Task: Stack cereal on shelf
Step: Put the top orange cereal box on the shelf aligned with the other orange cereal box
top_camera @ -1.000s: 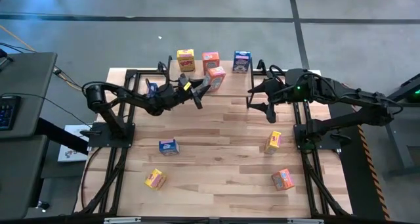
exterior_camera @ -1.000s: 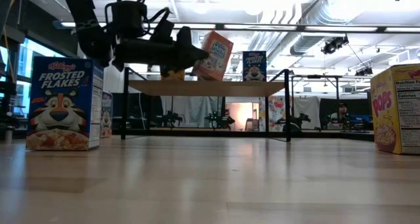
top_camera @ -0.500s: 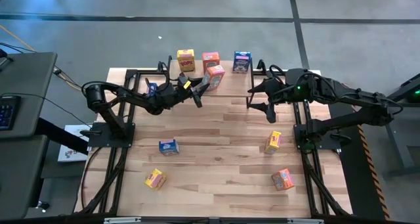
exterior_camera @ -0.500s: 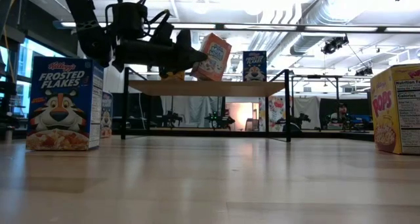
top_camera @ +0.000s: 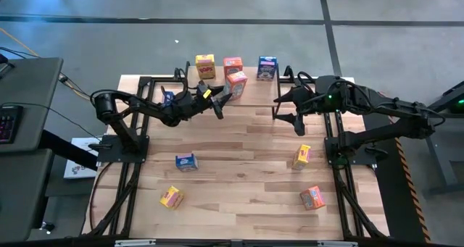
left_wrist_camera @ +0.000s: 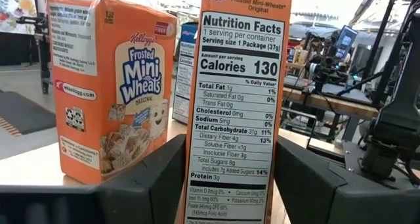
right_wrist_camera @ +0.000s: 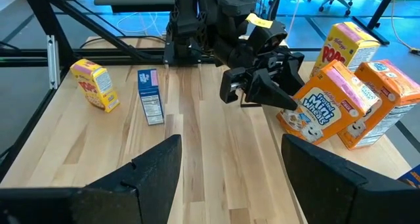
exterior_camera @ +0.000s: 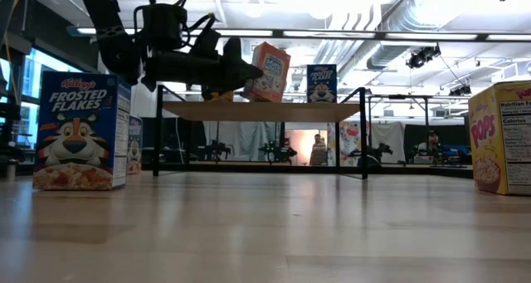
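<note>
Compared with a second ago, the orange cereal box [top_camera: 236,84] in front of the left gripper [top_camera: 222,96] is seen less tilted and set lower over the shelf [exterior_camera: 257,110]; the arms are otherwise placed as before. In the left wrist view this box [left_wrist_camera: 237,106] is seen between the two fingers [left_wrist_camera: 161,184], its nutrition panel facing the camera; whether the fingers press on it or stand just off its sides cannot be told. A second orange box [left_wrist_camera: 108,86] is stood upright just beside it on the shelf top. On the shelf, a yellow box [top_camera: 205,66] and a blue box [top_camera: 267,67] are also placed, at either side of the orange pair. The right gripper [top_camera: 297,115] is held above the table near the shelf's right end, fingers apart and nothing between them. On the tabletop [top_camera: 239,160] five boxes are left well apart: two blue ones [top_camera: 185,161], a yellow one [top_camera: 171,197], another yellow one [top_camera: 302,156] and an orange one [top_camera: 312,197].
</note>
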You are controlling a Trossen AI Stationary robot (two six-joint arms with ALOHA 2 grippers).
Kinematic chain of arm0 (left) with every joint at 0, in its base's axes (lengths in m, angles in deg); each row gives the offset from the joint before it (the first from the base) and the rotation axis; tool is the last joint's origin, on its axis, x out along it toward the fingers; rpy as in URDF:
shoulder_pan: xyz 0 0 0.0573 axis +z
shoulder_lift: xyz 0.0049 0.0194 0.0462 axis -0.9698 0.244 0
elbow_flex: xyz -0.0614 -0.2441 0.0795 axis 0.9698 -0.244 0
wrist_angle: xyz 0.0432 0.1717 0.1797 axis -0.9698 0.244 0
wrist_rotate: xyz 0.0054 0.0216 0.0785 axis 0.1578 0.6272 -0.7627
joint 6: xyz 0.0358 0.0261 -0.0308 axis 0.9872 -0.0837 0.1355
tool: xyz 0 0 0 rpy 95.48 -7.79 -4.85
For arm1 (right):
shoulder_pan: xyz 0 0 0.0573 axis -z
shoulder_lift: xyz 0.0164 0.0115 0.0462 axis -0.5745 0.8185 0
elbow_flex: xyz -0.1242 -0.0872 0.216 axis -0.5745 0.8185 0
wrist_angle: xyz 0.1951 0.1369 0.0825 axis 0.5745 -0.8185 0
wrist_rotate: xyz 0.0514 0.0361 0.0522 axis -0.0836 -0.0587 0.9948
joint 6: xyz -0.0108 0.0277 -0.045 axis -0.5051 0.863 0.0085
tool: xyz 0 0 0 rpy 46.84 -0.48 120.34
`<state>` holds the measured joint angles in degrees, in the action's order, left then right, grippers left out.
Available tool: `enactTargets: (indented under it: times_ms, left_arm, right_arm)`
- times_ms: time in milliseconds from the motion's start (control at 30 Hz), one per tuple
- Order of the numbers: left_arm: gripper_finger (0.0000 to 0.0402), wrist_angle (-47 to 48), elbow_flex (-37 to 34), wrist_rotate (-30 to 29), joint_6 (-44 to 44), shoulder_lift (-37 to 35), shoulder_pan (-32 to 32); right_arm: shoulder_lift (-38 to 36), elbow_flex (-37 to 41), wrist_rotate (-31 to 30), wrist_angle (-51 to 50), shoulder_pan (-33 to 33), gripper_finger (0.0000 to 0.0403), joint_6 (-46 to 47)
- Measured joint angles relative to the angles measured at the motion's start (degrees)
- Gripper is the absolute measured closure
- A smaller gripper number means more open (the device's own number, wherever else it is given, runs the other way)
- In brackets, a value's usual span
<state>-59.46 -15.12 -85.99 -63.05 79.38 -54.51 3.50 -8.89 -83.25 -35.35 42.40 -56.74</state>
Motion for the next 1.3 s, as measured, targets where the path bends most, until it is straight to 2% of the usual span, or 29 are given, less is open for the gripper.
enactTargets:
  times_ms: [300,467,1300]
  left_arm:
    - [0.0184,1.0,0.0,1.3,2.9,0.0,0.3]
    - [0.0183,1.0,0.0,1.6,0.4,0.0,0.8]
    - [0.0183,5.6,0.0,3.5,0.4,-2.1,1.6]
  right_arm:
    - [0.0,0.0,0.0,0.0,0.0,0.0147,0.2]
    - [0.0,0.0,0.0,0.0,0.0,0.0147,0.2]
    - [0.0,0.0,0.2,0.0,0.0,0.0147,0.2]
